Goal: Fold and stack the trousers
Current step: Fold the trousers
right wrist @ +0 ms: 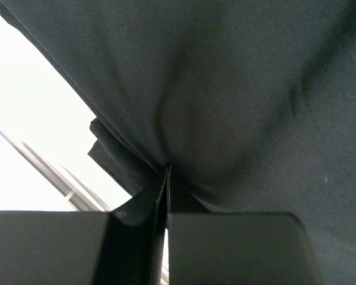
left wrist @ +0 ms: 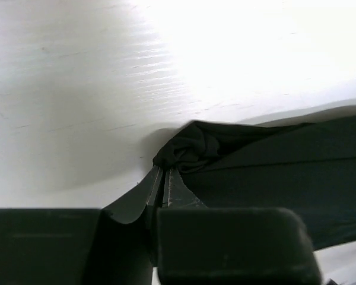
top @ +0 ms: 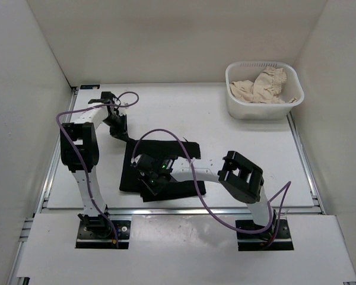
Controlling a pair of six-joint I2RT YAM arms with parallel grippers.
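Well, soft black trousers [top: 178, 148], part-folded: bunched corner tight in L fingers [left wrist: 177, 193], mid-fabric tight in R fingers [right wrist: 139, 205].

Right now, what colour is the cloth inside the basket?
Beige cloth; top external view shows it best.

You have a white counter [top: 243, 154] filling the middle of the top view. The black trousers [top: 187, 148] lie part-folded just left of centre. A white basket [top: 261, 111] stands at the upper right, well apart from them.
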